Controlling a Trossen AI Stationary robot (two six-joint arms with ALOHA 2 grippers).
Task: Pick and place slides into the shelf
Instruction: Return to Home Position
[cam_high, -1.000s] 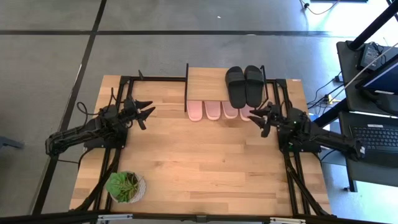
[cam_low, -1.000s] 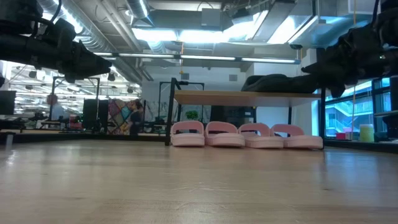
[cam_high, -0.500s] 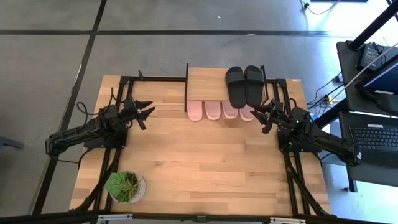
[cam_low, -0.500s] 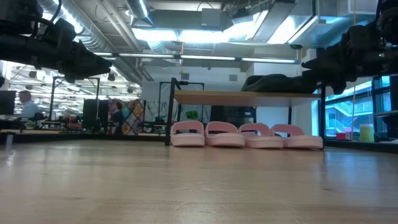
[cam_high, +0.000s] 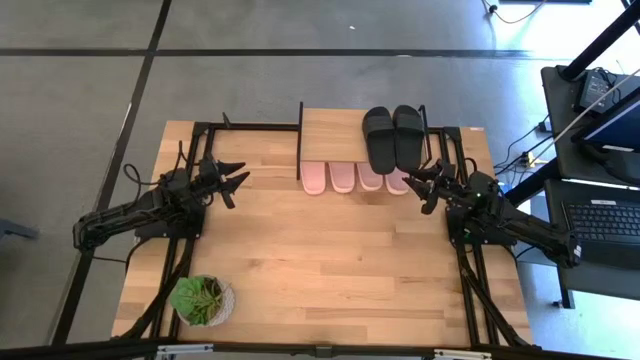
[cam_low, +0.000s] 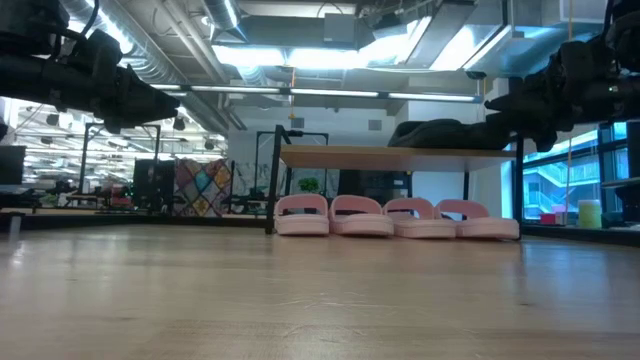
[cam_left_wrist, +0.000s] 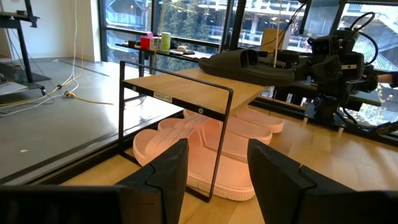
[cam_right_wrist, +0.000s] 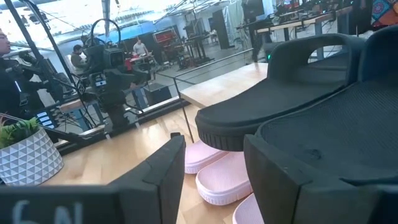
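Nothing is left to carry: four pink slides (cam_high: 342, 178) sit in a row under the shelf (cam_high: 335, 135), and two black slides (cam_high: 394, 136) lie on its plank. My left pincer (cam_high: 240, 184) hovers off the shelf's left end, fingers spread and empty. The right pincer (cam_high: 416, 190) is equally wide and empty, just beside the black pair. I'd back that arm straight away over the surface (cam_high: 330, 260) before folding it, so no finger clips a sole or leg.

High view looks straight down; low view runs level across the tabletop (cam_low: 320, 300); both wrist views closely face the shelf (cam_left_wrist: 186, 84) from opposite sides.
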